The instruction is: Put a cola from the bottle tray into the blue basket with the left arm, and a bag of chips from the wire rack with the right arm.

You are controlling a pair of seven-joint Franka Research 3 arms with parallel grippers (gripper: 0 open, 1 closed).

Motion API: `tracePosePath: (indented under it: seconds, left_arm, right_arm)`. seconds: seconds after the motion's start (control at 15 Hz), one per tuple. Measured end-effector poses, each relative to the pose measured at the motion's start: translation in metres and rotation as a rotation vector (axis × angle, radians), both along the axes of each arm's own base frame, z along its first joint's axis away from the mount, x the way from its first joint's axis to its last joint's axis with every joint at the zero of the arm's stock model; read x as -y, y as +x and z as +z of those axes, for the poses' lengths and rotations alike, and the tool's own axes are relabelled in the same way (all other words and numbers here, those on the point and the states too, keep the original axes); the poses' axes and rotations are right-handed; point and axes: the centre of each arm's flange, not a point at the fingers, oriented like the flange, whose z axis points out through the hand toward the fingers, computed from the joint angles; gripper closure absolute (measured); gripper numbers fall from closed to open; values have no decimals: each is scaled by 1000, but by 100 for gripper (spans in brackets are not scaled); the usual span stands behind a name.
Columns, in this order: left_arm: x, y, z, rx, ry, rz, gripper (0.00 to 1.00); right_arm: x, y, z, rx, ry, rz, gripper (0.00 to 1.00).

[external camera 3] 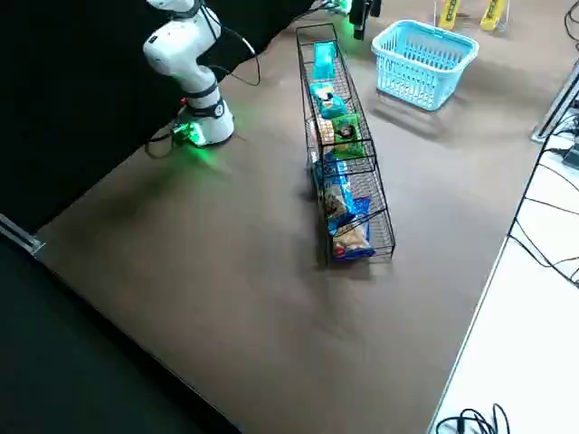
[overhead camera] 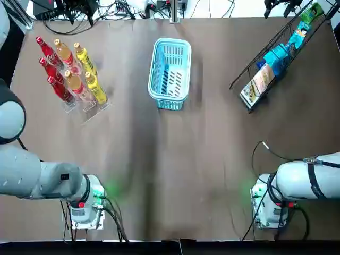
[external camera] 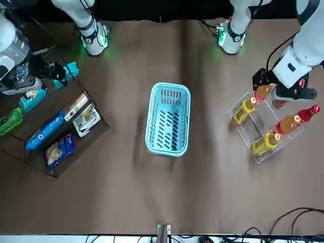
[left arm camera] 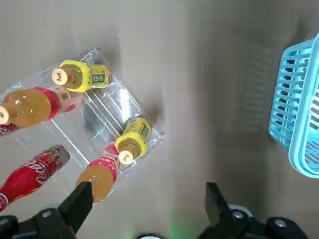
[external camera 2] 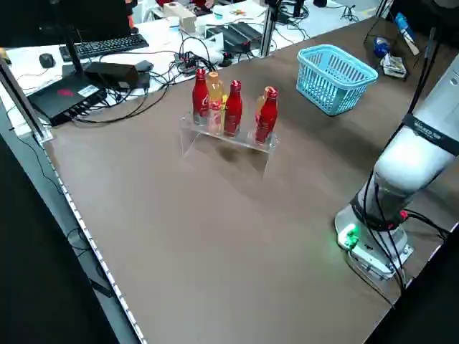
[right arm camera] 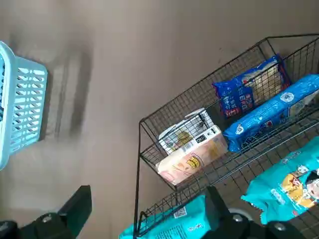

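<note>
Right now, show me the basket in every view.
Top: basket at upper centre.
Front: centre.
Left side: upper right.
Right side: top right.
Left wrist: right edge, cut off.
Right wrist: left edge, cut off.
Landmark: the brown table it stands on, seen in all six.

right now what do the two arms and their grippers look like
Both arms are glossy white with rounded joints: the left arm and the right arm. Their round bases glow green, with black cables trailing off. The left gripper and right gripper have black, wedge-shaped fingers.
</note>
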Motion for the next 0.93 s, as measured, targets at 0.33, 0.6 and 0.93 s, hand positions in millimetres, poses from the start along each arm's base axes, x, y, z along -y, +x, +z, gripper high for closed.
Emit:
tracePosePath:
  seconds: [0.33,0.6,0.93]
  left_arm:
    - [-6,2,-2,-7,11,4,0]
    - [-9,7,-13,-28,13,10,0]
    - [-33,15,-49,-98,44,-94,0]
  right_arm:
    - [39,4,1,3,1,-75,0]
    - [82,6,2,6,5,-145,0]
    - [28,9,-15,-24,5,37,0]
